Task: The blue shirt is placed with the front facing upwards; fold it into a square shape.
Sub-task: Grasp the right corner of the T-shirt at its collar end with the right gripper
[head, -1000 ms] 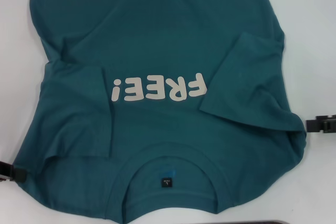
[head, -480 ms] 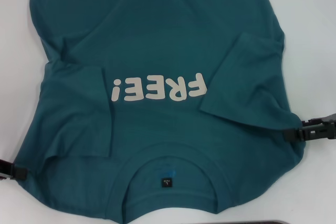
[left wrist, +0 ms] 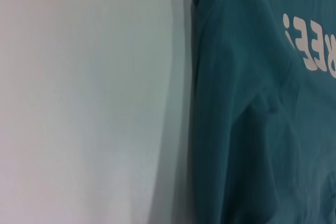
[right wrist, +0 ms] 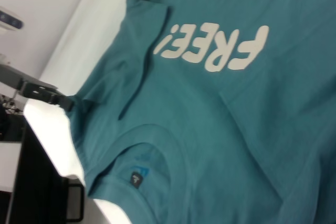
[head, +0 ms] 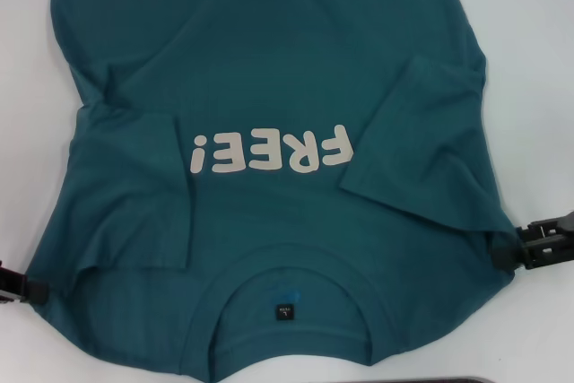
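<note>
Presently: blue shirt (head: 269,87), face-up on the white table (head: 538,60), sleeves folded inward over the chest. Collar near, hem far; long axis runs near-to-far, lettering upside-down from the robot's side. Left gripper (head: 20,286) at the near-left shoulder edge, right gripper (head: 529,244) at the near-right shoulder edge, each touching cloth, apparently stationed to pinch both shoulders for a fold toward the hem. Finger state: cannot tell for either.

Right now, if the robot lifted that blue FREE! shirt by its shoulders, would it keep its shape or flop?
Probably flop: the blue shirt lies wrinkled, sleeves already folded inward, so the cloth looks soft. It likely drapes down between the left gripper and right gripper at its shoulder edges. Pushed, it would probably bunch rather than slide whole.
</note>
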`<state>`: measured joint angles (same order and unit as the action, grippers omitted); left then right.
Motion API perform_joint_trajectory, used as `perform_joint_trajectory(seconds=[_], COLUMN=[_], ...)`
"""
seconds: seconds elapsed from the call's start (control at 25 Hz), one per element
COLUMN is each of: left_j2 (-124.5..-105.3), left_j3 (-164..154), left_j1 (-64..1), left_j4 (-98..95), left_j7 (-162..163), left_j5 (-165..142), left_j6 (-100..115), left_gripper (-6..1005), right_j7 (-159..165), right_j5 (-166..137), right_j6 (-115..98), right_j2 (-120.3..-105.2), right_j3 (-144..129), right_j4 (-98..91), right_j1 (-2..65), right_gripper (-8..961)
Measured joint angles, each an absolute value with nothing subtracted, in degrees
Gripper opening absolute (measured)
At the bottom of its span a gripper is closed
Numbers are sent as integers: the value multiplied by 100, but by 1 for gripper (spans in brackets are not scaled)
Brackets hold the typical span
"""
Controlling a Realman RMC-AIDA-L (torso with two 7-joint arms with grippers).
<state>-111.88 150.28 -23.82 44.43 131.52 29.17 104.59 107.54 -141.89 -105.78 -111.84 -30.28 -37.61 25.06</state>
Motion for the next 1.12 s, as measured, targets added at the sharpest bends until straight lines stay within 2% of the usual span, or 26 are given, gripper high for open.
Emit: perform_joint_trajectory(seconds=[0.56,1.12], left_j2=[-11197,-11197], left_j3=[15041,15031], left_j1=[-2434,-2465], left_j4=[4429,4430], left_j7=[13150,13144], left_j5=[2918,2918], left_j6=[10441,10400], left_gripper=[4,3], right_j7=[10914,10922], right_j5=[-14238,-14511], right_j6=[-10487,-10386], right_j2=[-11060,-11129], right_j3=[-3016,-3005], right_j4=[-3718,-3717], right_j1=[2436,2460], right_gripper=[877,862])
